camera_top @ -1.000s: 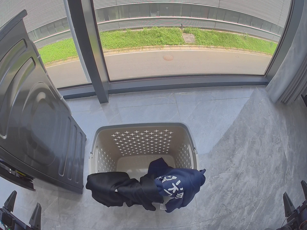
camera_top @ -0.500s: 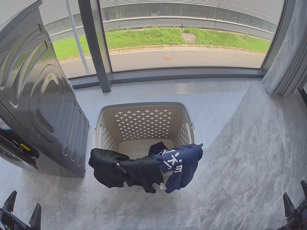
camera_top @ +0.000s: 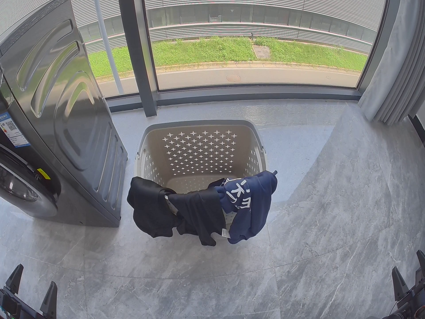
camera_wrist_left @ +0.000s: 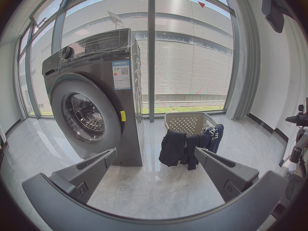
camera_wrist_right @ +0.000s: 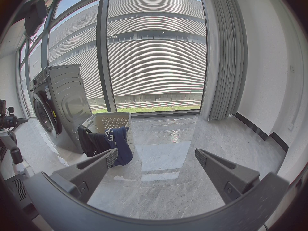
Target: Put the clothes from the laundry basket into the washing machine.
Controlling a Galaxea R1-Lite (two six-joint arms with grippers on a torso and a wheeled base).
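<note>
Dark clothes [camera_top: 195, 211] over laundry basket [camera_top: 201, 125] rim

Beige plastic laundry basket [camera_top: 199, 156] just beside the dark grey metal washing machine [camera_top: 66, 111]
Both stand on the grey stone floor [camera_top: 336, 209], the machine on the left. A black cloth [camera_top: 177, 211] and a blue cloth [camera_top: 250, 204] hang over the basket's near rim, black left of blue. The glass window [camera_top: 256, 36] is behind them, the grey curtain [camera_top: 394, 67] far right.

- basket [camera_top: 201, 156]: beige, rows of star-shaped holes
- black garment [camera_top: 177, 211]: plain, no pattern
- navy garment [camera_top: 250, 204]: dark blue, white print
- washer [camera_top: 66, 111]: dark grey
- floor [camera_top: 332, 222]: grey marble, pale veins
- curtain [camera_top: 394, 67]: light grey
</note>
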